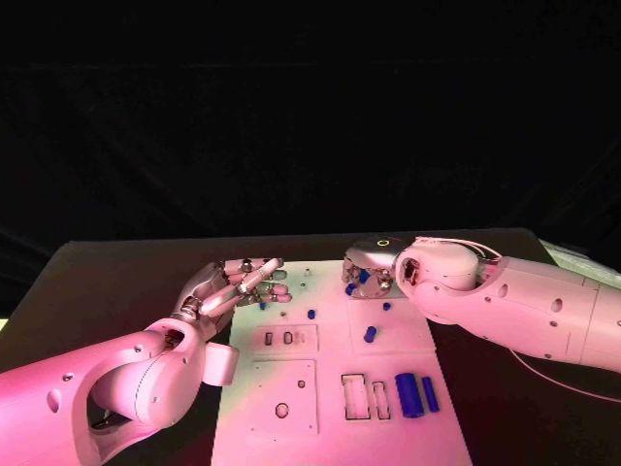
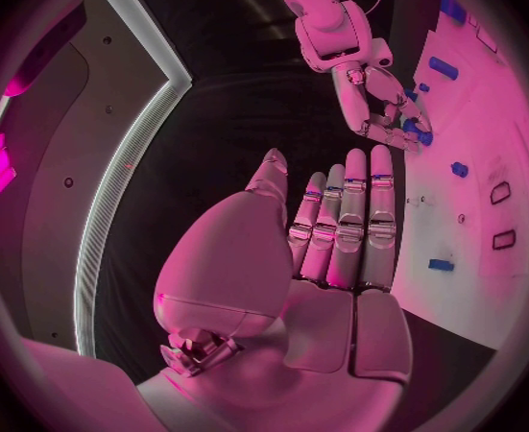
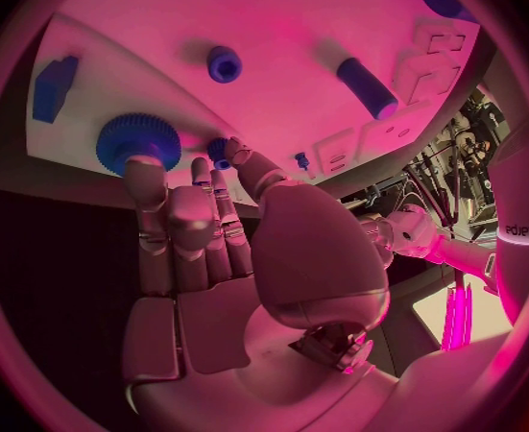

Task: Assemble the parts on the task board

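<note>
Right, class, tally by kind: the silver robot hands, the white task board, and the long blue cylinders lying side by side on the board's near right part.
Silver many-fingered hands: 2 (left hand, right hand)
White task board: 1
Long blue cylinders: 2
Total: 5

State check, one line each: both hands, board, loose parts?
left hand: open, fingers straight, holds nothing
right hand: fingertips touching the blue gear; grip unclear
task board: flat on the table
two blue cylinders: lying side by side on the board
</note>
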### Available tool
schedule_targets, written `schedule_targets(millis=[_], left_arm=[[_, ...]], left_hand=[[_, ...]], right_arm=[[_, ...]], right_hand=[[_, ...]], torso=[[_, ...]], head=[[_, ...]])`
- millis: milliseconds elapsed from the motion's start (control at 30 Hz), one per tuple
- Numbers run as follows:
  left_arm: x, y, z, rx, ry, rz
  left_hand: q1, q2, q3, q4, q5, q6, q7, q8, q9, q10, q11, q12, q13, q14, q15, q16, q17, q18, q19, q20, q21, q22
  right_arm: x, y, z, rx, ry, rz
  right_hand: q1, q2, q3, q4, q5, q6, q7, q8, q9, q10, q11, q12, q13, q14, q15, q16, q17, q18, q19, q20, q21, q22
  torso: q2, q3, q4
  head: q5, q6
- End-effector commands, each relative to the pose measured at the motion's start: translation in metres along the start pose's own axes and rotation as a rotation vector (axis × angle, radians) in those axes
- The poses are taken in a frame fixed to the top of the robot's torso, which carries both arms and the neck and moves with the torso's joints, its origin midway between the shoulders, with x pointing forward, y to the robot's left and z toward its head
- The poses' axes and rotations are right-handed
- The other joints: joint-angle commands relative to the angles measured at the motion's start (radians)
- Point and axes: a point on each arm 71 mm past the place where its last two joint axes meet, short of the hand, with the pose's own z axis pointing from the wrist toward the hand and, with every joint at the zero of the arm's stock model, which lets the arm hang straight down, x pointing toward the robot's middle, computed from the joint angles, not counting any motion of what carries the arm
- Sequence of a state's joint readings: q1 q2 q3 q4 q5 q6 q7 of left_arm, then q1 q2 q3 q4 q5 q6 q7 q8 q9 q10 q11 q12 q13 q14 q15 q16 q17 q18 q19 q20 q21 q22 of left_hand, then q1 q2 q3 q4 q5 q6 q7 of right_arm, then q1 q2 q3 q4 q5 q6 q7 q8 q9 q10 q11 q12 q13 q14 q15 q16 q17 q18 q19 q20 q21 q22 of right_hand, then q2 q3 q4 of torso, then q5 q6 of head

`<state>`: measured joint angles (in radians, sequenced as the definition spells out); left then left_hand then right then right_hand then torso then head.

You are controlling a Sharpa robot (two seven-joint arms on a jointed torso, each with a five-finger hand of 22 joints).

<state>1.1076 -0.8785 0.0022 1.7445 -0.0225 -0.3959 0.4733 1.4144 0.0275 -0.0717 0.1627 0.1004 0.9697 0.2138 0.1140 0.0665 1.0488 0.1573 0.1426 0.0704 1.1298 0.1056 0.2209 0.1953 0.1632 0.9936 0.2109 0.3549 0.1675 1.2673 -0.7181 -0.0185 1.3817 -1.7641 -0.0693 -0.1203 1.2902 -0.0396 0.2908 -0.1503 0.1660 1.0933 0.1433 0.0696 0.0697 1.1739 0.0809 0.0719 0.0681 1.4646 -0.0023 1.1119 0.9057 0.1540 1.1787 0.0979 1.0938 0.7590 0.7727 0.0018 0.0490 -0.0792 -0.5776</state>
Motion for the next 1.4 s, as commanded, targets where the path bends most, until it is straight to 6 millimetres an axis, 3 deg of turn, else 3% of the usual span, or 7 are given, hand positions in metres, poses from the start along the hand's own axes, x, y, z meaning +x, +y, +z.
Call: schedule_targets(millis=[33,200,533,1000,1200,1400], left_arm=[[0.003,-0.001,0.000,0.002,0.021,-0.013],[0.003,-0.001,0.000,0.001,0.021,-0.013],[0.003,-0.001,-0.001,-0.003,0.020,-0.012],[0.001,-0.001,0.000,0.000,0.011,-0.008],[0.001,-0.001,-0.001,0.001,0.011,-0.008],[0.001,-0.002,-0.001,0.001,0.014,-0.009]], left_hand=[[0.007,0.003,-0.002,-0.006,0.000,0.000,0.005,-0.003,-0.001,0.001,0.004,-0.005,-0.001,0.004,0.001,-0.004,0.001,0.019,0.006,0.002,0.005,0.001],[0.007,0.003,-0.002,-0.007,0.000,0.000,0.006,-0.004,-0.001,0.001,0.004,-0.006,-0.001,0.005,0.001,-0.005,0.002,0.019,0.008,0.002,0.006,0.002],[0.008,0.004,-0.004,-0.009,0.000,-0.002,0.007,-0.007,-0.001,-0.001,0.005,-0.009,-0.001,0.005,0.001,-0.007,0.004,0.019,0.010,0.002,0.006,0.002],[0.010,0.008,-0.006,-0.019,0.000,-0.005,0.011,-0.014,-0.001,-0.005,0.009,-0.018,-0.002,-0.004,0.006,-0.021,0.009,0.017,0.005,0.004,0.000,-0.001],[0.011,0.009,-0.006,-0.020,0.000,-0.005,0.011,-0.015,-0.001,-0.006,0.009,-0.019,-0.002,-0.006,0.006,-0.024,0.009,0.017,0.004,0.004,-0.001,-0.002],[0.011,0.009,-0.006,-0.022,0.000,-0.005,0.011,-0.015,-0.001,-0.006,0.009,-0.020,-0.001,-0.007,0.007,-0.025,0.010,0.016,0.003,0.004,-0.002,-0.002]], right_arm=[[0.002,0.001,0.001,-0.007,0.027,-0.024],[0.002,0.002,0.001,-0.011,0.029,-0.024],[0.001,0.002,0.002,-0.011,0.006,-0.020],[-0.015,0.006,-0.002,0.029,-0.186,0.034],[-0.020,0.010,0.005,0.046,-0.243,0.045],[-0.023,0.018,0.015,0.038,-0.266,0.048]], right_hand=[[0.004,0.009,0.015,0.005,-0.002,0.016,-0.002,0.006,0.002,0.015,-0.002,0.005,0.001,0.040,-0.006,0.027,0.028,-0.011,0.013,0.000,0.025,0.031],[0.010,0.026,0.048,0.017,-0.004,0.042,-0.010,0.011,0.005,0.037,-0.010,0.007,0.001,0.039,-0.011,0.062,0.063,-0.016,0.021,-0.004,0.059,0.071],[0.015,0.031,0.090,0.031,-0.008,0.060,-0.012,0.009,0.007,0.052,-0.013,0.001,0.000,0.034,-0.012,0.091,0.087,-0.019,0.018,-0.006,0.088,0.101],[0.008,0.012,0.114,0.046,-0.029,0.054,-0.006,-0.001,0.005,0.030,-0.005,-0.010,-0.005,0.026,-0.006,0.094,0.079,-0.020,0.007,-0.002,0.100,0.112],[0.014,0.011,0.130,0.049,-0.034,0.055,-0.006,-0.001,0.005,0.028,-0.005,-0.008,-0.005,0.025,-0.005,0.100,0.084,-0.020,0.005,0.000,0.106,0.117],[0.016,0.009,0.136,0.050,-0.035,0.056,-0.005,-0.001,0.005,0.029,-0.005,-0.007,-0.004,0.025,-0.005,0.103,0.088,-0.020,0.005,0.000,0.109,0.121]], torso=[[0.002,0.0001,0.0017],[0.004,-0.0003,0.0025],[0.006,-0.0001,0.0046],[0.009,-0.0020,0.0108],[0.011,-0.0021,0.0102],[0.013,-0.0024,0.0141]], head=[[0.001,-0.002],[0.000,-0.002],[-0.002,-0.002],[-0.003,0.009],[0.002,0.014],[0.004,0.015]])
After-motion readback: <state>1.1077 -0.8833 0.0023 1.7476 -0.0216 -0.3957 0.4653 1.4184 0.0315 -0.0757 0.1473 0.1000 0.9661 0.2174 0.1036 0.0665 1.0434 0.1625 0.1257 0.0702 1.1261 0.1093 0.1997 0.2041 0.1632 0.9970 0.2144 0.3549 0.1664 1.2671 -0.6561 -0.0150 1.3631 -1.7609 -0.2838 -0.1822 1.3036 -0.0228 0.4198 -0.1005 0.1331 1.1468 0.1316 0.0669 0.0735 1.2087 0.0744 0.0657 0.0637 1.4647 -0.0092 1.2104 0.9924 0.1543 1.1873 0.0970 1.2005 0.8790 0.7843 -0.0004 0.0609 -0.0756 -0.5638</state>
